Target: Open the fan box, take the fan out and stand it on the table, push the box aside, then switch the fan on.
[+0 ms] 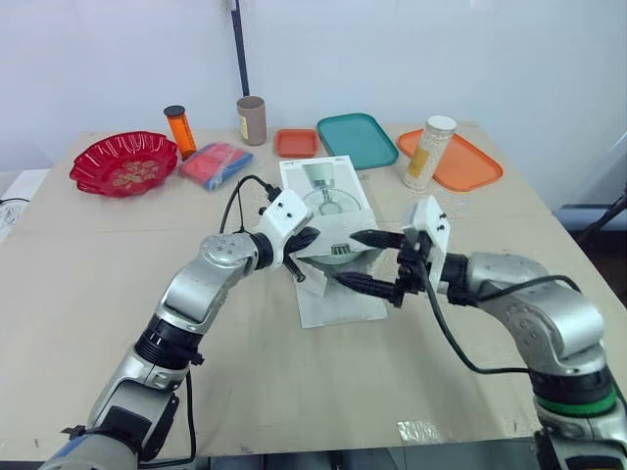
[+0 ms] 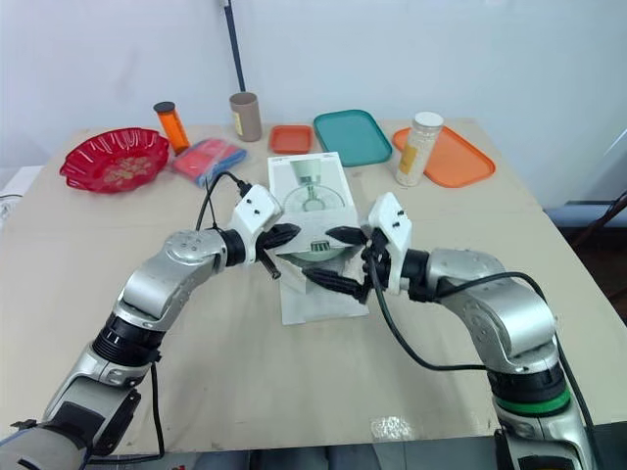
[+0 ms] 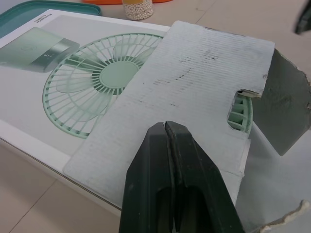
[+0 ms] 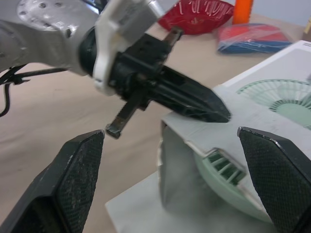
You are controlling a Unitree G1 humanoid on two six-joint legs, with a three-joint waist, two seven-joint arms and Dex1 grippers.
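One fan box (image 1: 335, 182) | flap (image 3: 194, 77) raised | green fan (image 4: 224, 167) inside | right hand (image 4: 170, 132) spread

left arm (image 1: 191, 294): silver-grey rounded shells, black joint rings
right arm (image 1: 534, 304): same silver-grey shells, with a green band (image 1: 578, 403) low down
wrist housings (image 1: 284, 220): white, boxy
left gripper (image 3: 167, 133): two glossy black tapering fingers
right gripper (image 4: 170, 133): black fingers, finely cross-hatched pads (image 4: 80, 179)
cables (image 1: 446, 328): thin, black, looping loose from each wrist
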